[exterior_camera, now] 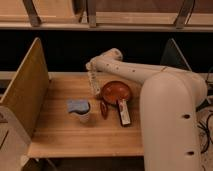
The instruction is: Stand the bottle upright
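Note:
The bottle (pixel 93 83) is a slim cream-white plastic one. It stands nearly upright near the back middle of the wooden table (pixel 60 135), just left of the red bowl (pixel 116 91). My gripper (pixel 92 74) reaches in from the right at the end of the big white arm (pixel 165 100) and sits at the bottle's top, shut on it. Whether the bottle's base touches the table I cannot tell.
A white cup with a blue-grey top (pixel 80 110) stands left of centre. A small red-brown piece (pixel 103 109) and a flat dark-edged white bar (pixel 123 111) lie in front of the bowl. A wooden side panel walls the table's left and a dark one its right.

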Action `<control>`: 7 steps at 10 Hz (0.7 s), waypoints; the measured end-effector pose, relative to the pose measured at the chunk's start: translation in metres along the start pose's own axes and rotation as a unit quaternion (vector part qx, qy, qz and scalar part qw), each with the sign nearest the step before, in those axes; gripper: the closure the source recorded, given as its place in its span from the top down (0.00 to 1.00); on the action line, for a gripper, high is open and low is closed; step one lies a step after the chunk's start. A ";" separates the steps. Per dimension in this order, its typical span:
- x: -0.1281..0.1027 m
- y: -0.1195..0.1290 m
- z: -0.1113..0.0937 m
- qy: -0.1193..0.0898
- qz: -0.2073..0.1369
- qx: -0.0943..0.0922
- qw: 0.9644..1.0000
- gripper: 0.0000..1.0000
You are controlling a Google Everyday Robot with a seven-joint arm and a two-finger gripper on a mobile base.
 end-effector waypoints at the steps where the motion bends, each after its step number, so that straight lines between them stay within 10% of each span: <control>1: -0.002 0.005 0.000 -0.014 -0.005 -0.010 1.000 0.00; 7: 0.005 0.057 0.006 -0.070 -0.077 -0.082 0.991 0.00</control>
